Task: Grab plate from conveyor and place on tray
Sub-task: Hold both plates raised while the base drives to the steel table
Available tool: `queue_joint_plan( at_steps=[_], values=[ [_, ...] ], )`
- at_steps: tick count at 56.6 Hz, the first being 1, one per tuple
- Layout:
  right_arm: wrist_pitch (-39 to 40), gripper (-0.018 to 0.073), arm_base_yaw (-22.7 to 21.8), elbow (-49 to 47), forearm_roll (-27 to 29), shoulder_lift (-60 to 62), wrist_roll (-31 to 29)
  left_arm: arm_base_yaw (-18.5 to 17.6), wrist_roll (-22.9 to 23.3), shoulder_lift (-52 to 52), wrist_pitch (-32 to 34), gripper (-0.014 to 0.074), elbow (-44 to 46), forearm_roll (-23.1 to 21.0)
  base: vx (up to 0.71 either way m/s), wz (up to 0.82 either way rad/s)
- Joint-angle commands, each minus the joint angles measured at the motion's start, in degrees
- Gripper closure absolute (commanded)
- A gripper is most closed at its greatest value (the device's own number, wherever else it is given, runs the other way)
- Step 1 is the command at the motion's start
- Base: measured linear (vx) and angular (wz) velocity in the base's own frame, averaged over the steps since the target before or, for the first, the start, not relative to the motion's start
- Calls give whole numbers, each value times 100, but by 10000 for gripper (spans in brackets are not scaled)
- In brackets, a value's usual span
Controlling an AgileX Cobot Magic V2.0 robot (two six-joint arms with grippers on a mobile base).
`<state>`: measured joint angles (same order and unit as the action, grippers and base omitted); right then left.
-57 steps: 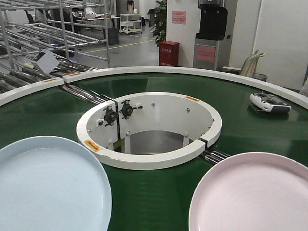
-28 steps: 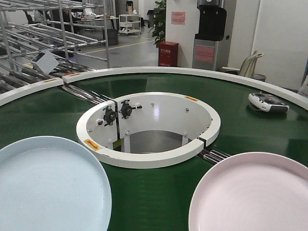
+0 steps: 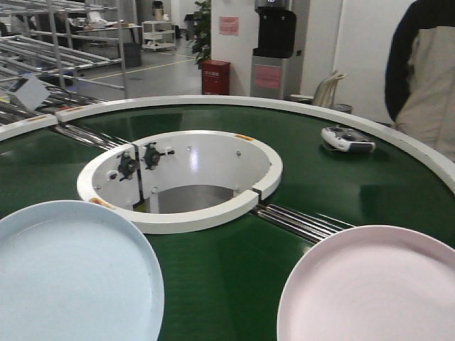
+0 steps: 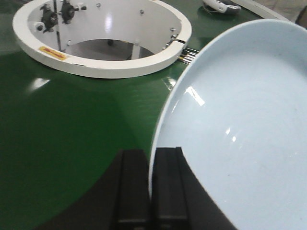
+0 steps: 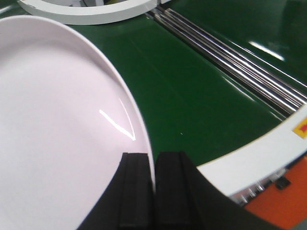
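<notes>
We are clamping the right hand [image 5: 153, 167] on the rim of the plate [image 5: 57, 120], lying to its left over the conveyor [image 5: 192, 96]; left hand [image 4: 149, 163] is clamping a blue plate [image 4: 240, 120]

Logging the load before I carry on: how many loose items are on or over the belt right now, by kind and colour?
pink plate: 1, rim pinched by the right gripper
blue plate: 1, rim pinched by the left gripper
handheld controller: 1, lying on the conveyor
Total: 3
</notes>
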<state>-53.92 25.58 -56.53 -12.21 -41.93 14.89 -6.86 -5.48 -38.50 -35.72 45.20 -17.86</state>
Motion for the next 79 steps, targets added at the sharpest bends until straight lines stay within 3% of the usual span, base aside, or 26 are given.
queue_joint_plan(
  at_steps=[1,79],
  values=[
    [449,568,-19,-149,-134,15,14,-11,1,8,496,602,161,-147,-17,-47],
    [443,568,-19,-149,-134,15,14,-11,1,8,496,602,161,-147,-14,-60]
  ],
)
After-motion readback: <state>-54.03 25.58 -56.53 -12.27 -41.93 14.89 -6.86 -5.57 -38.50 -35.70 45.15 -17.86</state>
